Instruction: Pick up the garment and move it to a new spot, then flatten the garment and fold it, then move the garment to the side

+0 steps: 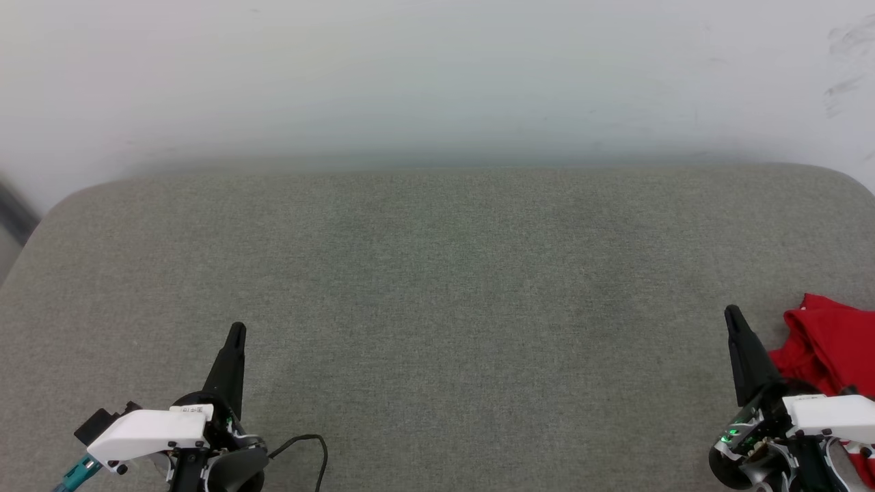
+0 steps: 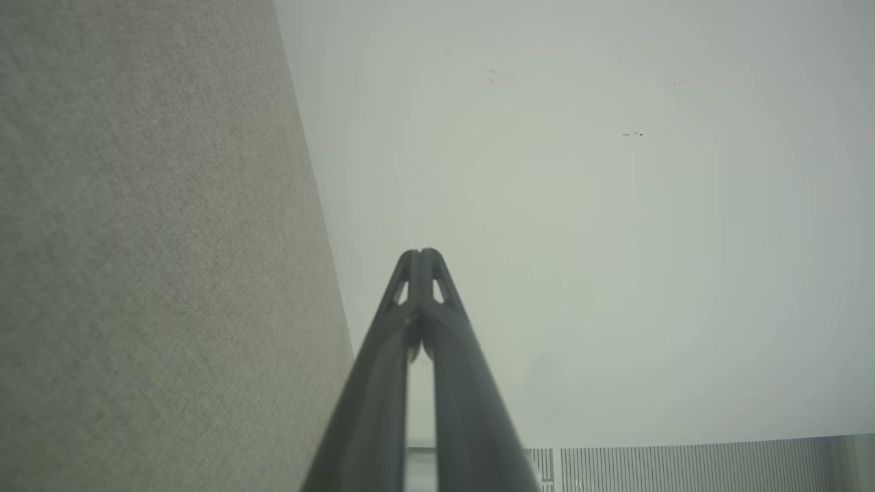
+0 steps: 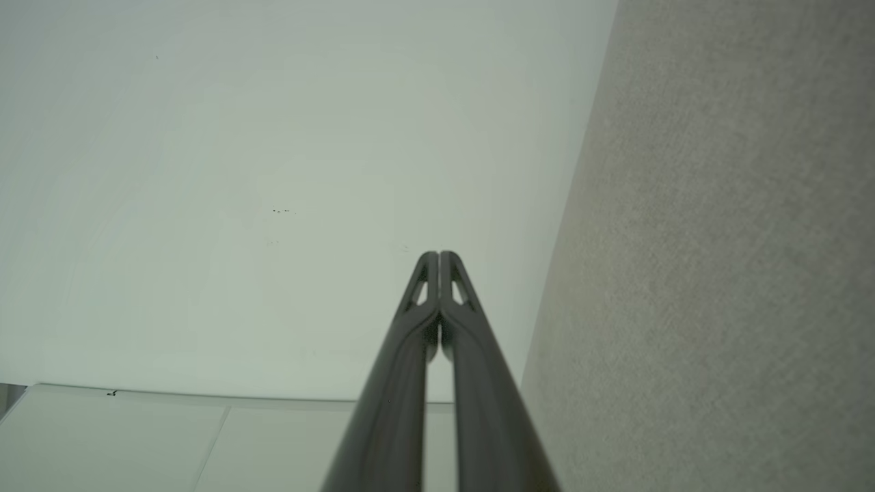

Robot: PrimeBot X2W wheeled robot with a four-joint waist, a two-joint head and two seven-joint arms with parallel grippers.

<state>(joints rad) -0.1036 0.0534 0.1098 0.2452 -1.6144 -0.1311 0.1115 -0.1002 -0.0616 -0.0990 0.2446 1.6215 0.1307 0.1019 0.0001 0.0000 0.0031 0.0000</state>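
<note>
The garment (image 1: 830, 342) lies bunched at the near right edge of the grey fabric surface (image 1: 437, 287), just right of the right gripper (image 1: 733, 316). That gripper and the left gripper (image 1: 236, 331) are pinched closed and empty. The white label (image 1: 193, 410) on the left wrist is too small to read.

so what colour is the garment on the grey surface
The garment is red, seen best in the head view at the lower right edge.
</note>
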